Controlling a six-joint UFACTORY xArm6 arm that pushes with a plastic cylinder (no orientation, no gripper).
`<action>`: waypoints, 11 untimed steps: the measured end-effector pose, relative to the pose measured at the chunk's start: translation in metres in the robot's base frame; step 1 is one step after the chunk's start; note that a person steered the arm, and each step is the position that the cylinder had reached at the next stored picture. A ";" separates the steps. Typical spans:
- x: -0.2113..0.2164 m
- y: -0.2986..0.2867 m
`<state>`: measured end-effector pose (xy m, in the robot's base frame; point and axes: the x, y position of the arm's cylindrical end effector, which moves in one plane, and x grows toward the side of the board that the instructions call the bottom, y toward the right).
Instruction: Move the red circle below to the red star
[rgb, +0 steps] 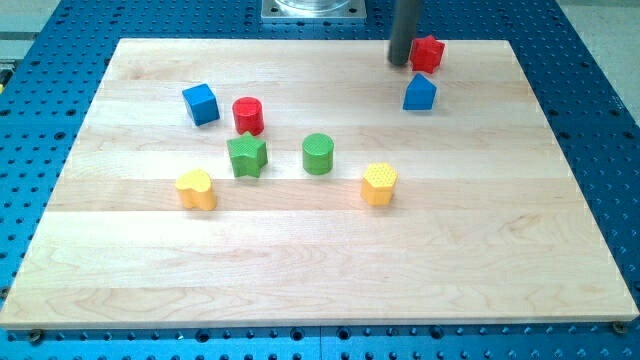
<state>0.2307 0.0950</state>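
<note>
A pale wooden desk (320, 270) is seen lying on a blue perforated base (600, 120). A dark rod is shown coming down from the view's top, and my tip (401, 63) is set on the desk near its top edge, just beside the red star (428, 53), at that block's left; whether the two touch cannot be told. No fingers are carried by this arm, so no spread or pinching state can be told.

The red circle (248, 115) is placed well apart from the tip, in the desk's upper left part. A blue cube (201, 104) is found just to its left. A green star (246, 156) is set just below it. Further right, a green cylinder (318, 153) is seen, then a yellow hexagon (379, 184). A yellow heart (196, 189) is placed at lower left. A blue house-shaped block (420, 93) is set just below the red star.
</note>
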 end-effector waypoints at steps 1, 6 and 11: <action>-0.006 -0.133; 0.192 -0.248; 0.062 0.008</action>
